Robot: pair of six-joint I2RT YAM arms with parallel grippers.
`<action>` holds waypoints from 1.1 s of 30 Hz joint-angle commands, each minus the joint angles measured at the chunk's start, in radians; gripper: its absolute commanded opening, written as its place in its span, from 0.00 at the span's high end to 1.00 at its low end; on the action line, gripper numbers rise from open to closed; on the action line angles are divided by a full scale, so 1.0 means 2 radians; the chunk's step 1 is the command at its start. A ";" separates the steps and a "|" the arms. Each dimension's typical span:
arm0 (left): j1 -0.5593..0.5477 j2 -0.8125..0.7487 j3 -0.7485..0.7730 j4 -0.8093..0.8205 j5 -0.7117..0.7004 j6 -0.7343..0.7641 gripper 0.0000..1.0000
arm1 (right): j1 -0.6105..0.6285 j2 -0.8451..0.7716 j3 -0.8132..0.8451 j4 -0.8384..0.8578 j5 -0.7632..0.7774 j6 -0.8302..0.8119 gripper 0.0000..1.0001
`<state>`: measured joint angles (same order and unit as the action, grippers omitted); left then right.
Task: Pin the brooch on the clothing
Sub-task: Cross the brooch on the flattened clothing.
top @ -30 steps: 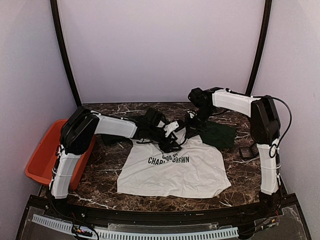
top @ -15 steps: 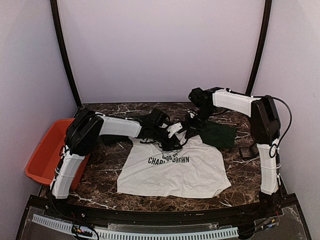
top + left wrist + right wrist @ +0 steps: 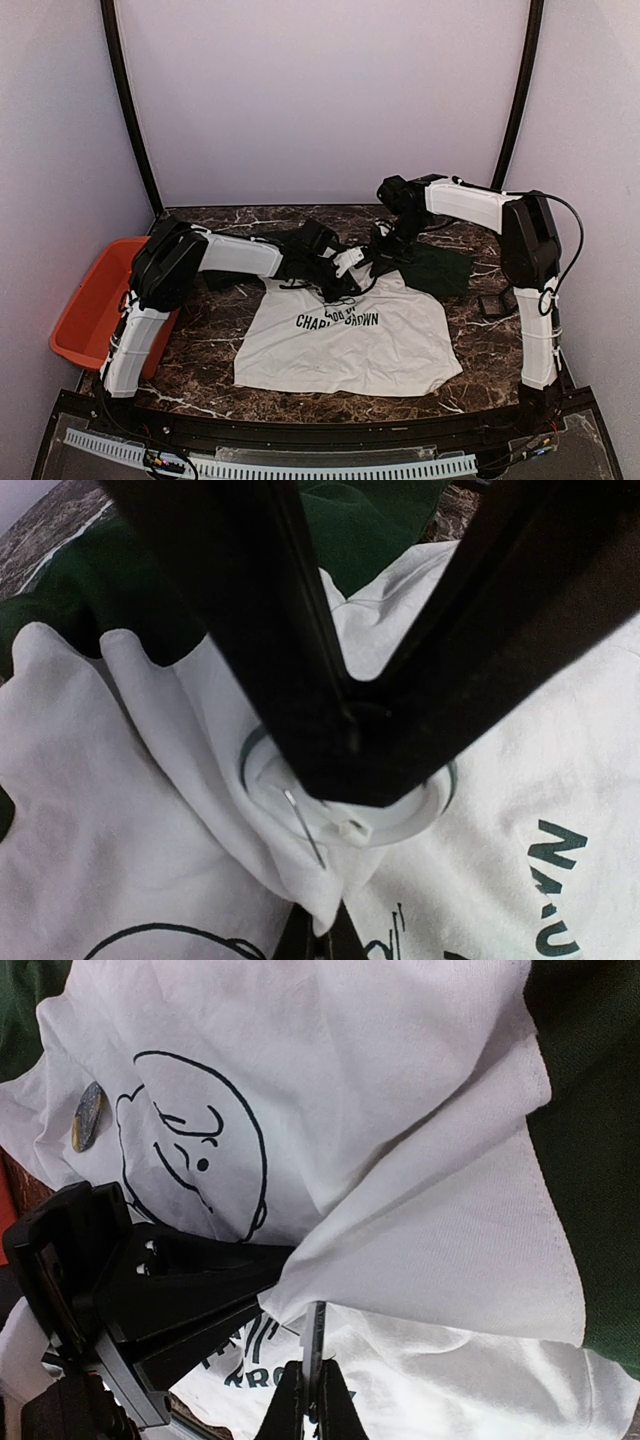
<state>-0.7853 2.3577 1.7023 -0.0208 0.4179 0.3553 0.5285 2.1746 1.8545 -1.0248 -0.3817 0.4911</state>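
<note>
The clothing (image 3: 350, 340), a white T-shirt with dark green sleeves, lies flat on the marble table. My left gripper (image 3: 318, 932) is shut on a raised pinch of its white fabric (image 3: 250, 810) near the collar. My right gripper (image 3: 311, 1370) is shut on the brooch (image 3: 404, 820), a round white disc held edge-on right against that fold. Its open pin (image 3: 303, 827) lies against the fold, pointing down toward my left fingertips. In the top view both grippers meet over the shirt's upper part, left gripper (image 3: 345, 275) and right gripper (image 3: 378, 255).
A red bin (image 3: 90, 300) sits off the table's left edge. The shirt's dark green sleeve (image 3: 435, 268) spreads to the back right. A small round grey-gold disc (image 3: 87, 1115) rests on the shirt beside the cartoon head print (image 3: 190, 1160).
My left gripper has closed on the fold of white fabric and its arm has shifted slightly right. The right arm holds still with the brooch.
</note>
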 commanded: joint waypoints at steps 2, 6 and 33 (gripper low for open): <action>-0.005 -0.048 -0.033 0.027 -0.017 0.018 0.99 | 0.004 -0.001 -0.004 0.003 -0.016 -0.007 1.00; -0.005 -0.060 -0.048 0.049 -0.023 0.021 0.99 | 0.005 0.002 -0.005 0.002 -0.018 -0.008 1.00; -0.005 -0.087 -0.098 0.117 -0.010 0.019 0.99 | 0.018 0.008 -0.031 0.019 -0.039 -0.014 1.00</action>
<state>-0.7898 2.2749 1.5211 0.1692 0.3836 0.3862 0.5426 2.1773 1.8069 -1.0023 -0.4335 0.4751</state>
